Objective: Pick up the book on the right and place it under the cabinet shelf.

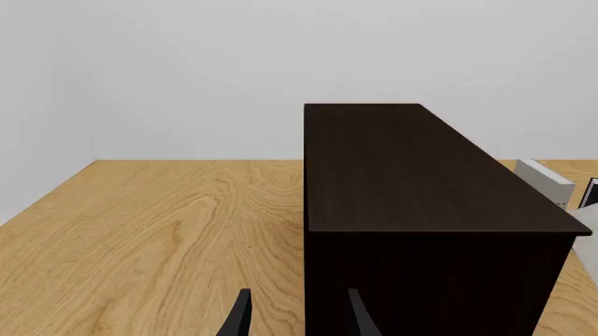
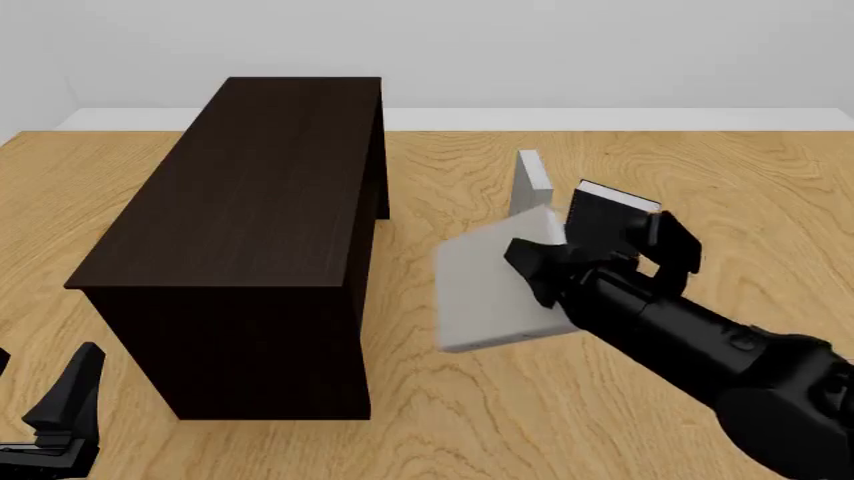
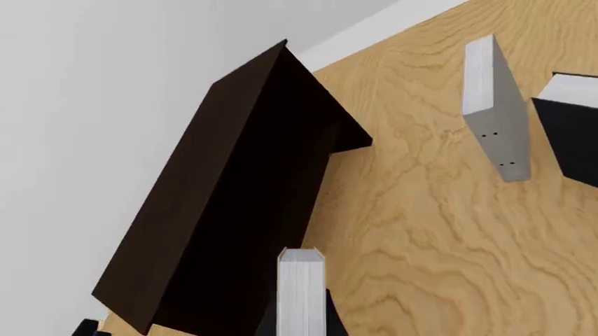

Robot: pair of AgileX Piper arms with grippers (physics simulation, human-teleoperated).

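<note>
1. Front view: right pincer is clamped on the book, a light grey hardcover. The book is off the desk, tilted, with its broad cover facing the camera. It looks motion-blurred.
2. The book sits in the air to the right of the cabinet shelf, near its front right corner and apart from it. It is not under the top.
3. Right wrist view: white page edges of the book run straight out from between the dark fingers. The right pincer is narrow, closed on the book's thickness.
4. Same view: the cabinet shelf is a long dark brown block beside the held book. The hollow under the top reads as dark shadow; I cannot tell what is inside.
5. Two more books stand upright on the desk behind the right arm: a second grey book and, just to its right, a black-covered book. They are close together; contact is unclear.
6. Right wrist view shows two small dark dots on the spine of the second grey book; the black-covered book is cut by the frame edge.
7. Left pincer is low at the front left corner, near the cabinet's near end, fingers spread wide, holding nothing.
8. Left wrist view: left pincer tips are apart and point along the cabinet shelf. The second grey book peeks out past its far side.
</note>
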